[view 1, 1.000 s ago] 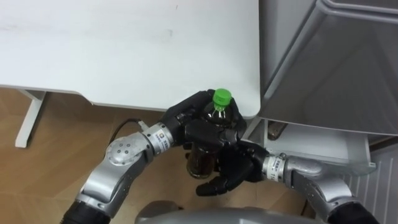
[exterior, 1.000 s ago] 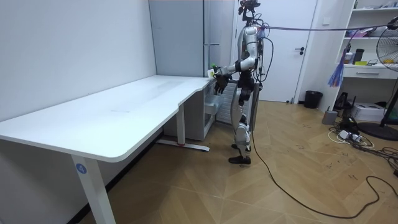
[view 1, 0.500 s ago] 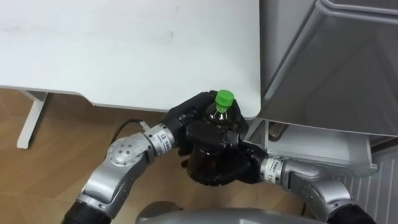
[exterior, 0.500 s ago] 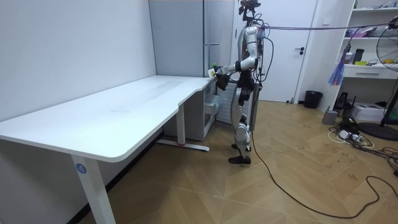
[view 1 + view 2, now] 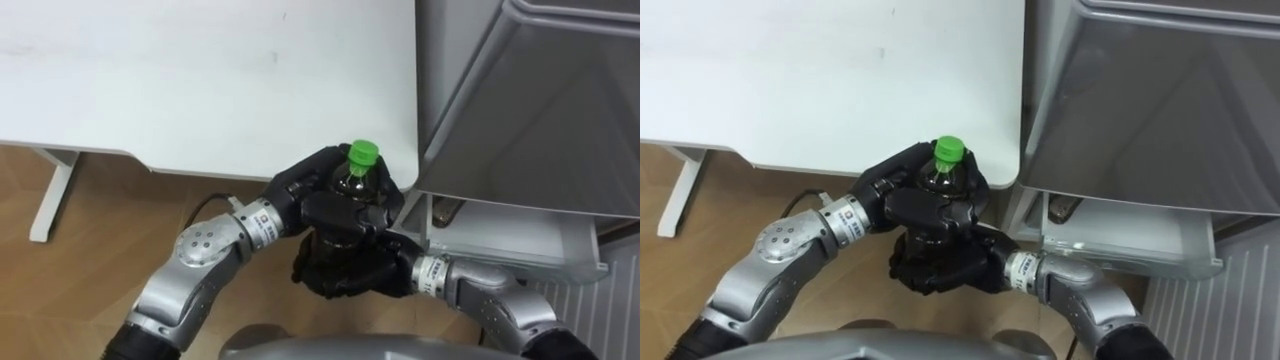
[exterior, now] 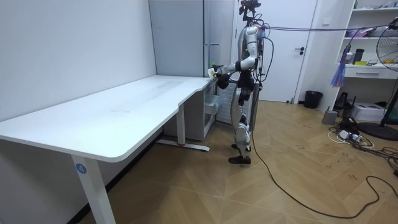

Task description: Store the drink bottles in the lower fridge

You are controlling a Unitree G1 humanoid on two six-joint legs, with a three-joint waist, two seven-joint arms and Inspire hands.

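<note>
A dark drink bottle point(image 5: 349, 182) with a green cap point(image 5: 362, 153) is held upright in front of my chest, just off the near right corner of the white table point(image 5: 200, 80). My left hand point(image 5: 305, 190) is curled round its upper body from the left. My right hand point(image 5: 345, 275) comes in from the lower right and wraps its fingers round the bottle's lower part, hiding the base. In the room view I stand at the table's corner beside the grey fridge point(image 6: 186, 37), both arms raised in front.
The grey fridge point(image 5: 540, 100) stands right of the table. Its lower drawer point(image 5: 500, 225) is pulled open below, with a small dark thing point(image 5: 445, 210) inside. A white table leg point(image 5: 45, 195) stands on the wooden floor at the left.
My right hand, open under the bottle a second ago, has risen and curled its fingers round the bottle's lower part. The left hand has kept its grip.
</note>
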